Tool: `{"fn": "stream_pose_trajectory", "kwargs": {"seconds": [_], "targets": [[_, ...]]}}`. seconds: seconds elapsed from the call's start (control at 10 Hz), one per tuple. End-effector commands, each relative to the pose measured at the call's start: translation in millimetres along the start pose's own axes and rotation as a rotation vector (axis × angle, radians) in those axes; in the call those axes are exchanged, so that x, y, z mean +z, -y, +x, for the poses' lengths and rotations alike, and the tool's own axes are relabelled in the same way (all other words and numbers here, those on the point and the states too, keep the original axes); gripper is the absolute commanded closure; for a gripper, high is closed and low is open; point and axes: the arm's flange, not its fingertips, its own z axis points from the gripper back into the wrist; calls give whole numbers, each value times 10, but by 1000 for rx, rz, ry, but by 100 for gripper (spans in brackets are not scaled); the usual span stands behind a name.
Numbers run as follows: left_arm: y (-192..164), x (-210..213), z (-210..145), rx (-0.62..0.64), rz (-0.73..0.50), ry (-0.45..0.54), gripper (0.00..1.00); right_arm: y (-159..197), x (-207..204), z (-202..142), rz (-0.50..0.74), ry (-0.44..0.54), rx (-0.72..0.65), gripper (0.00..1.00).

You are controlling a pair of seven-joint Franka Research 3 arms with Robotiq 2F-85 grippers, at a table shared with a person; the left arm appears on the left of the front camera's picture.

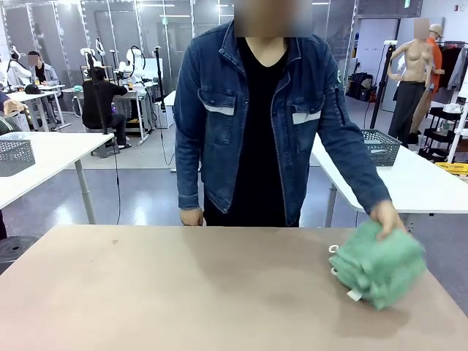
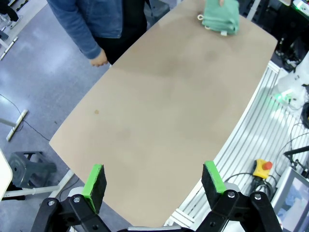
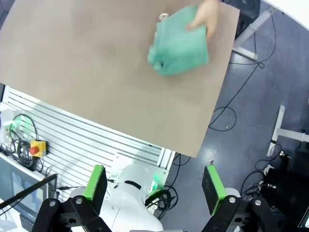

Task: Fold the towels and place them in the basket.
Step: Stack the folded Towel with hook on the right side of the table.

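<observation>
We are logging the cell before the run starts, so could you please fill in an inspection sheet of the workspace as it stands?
Surface: tan table, bare apart from the towels.
Job's things: bundle of mint-green towels at the table's right side, the person's hand on it.
Clutter: nothing seen.
Grippers: left gripper open, holding nothing; right gripper open, holding nothing; both off the table edge.
Cables: black cables on the floor.
Surroundings: mesh basket on a white table behind.

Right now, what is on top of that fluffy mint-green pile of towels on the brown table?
A person's hand rests on the mint-green towels. The towel surface beneath the hand is hidden.
</observation>
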Motion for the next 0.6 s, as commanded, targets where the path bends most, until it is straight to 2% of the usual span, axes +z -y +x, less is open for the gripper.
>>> {"fn": "stream_pose_trajectory", "kwargs": {"seconds": [0.0,0.5], "targets": [[6,7,-2,-18,-1,-3,0,-24,17,7,-18,-4,-6,1],[6,7,-2,-18,-1,-3,0,-24,17,7,-18,-4,-6,1]]}}
